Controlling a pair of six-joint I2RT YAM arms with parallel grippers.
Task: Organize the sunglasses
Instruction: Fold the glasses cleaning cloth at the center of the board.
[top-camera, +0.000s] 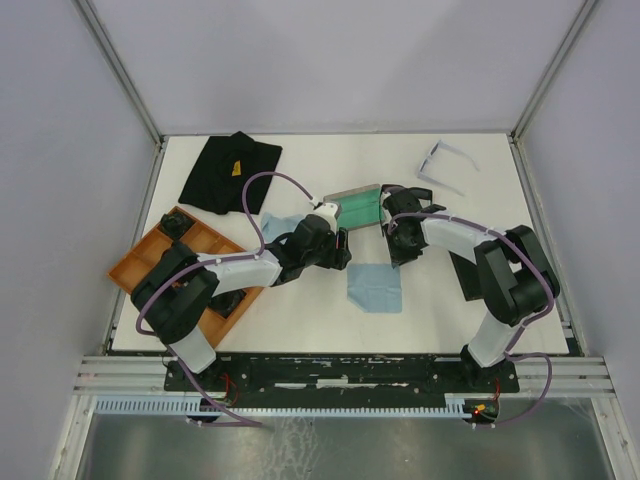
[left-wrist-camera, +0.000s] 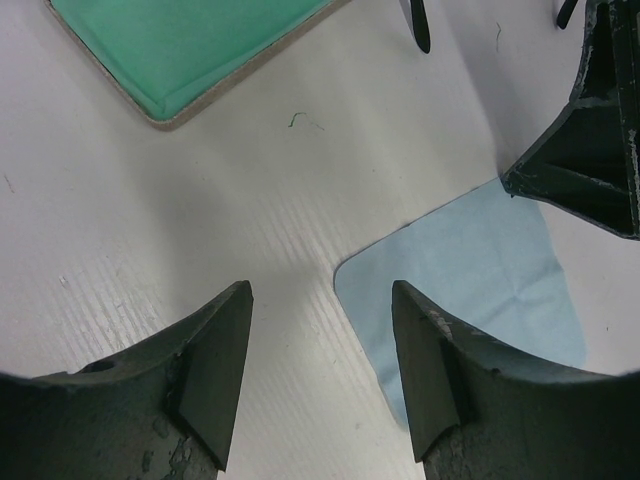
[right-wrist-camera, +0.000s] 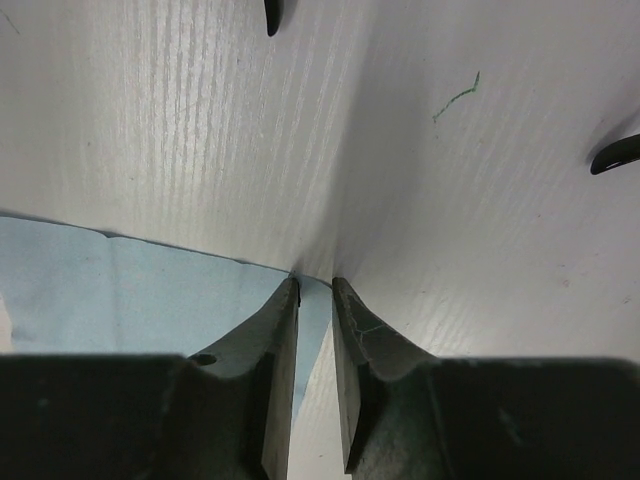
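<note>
The pale lavender sunglasses (top-camera: 445, 160) lie unfolded at the back right of the table. The black sunglasses (top-camera: 400, 191) lie just behind the right wrist, partly hidden; a dark temple tip (left-wrist-camera: 420, 25) shows in the left wrist view. My right gripper (right-wrist-camera: 314, 282) is down on the table, its jaws narrowed to a slim gap around the corner of a light blue cloth (right-wrist-camera: 150, 290). My left gripper (left-wrist-camera: 320, 290) hovers open over bare table beside that same cloth (left-wrist-camera: 480, 270), holding nothing.
An open case with green lining (top-camera: 358, 207) sits between the two grippers. A second blue cloth (top-camera: 280, 225) lies under the left arm. A black cloth (top-camera: 230, 170) lies at the back left, and an orange tray (top-camera: 215, 240) at the left edge.
</note>
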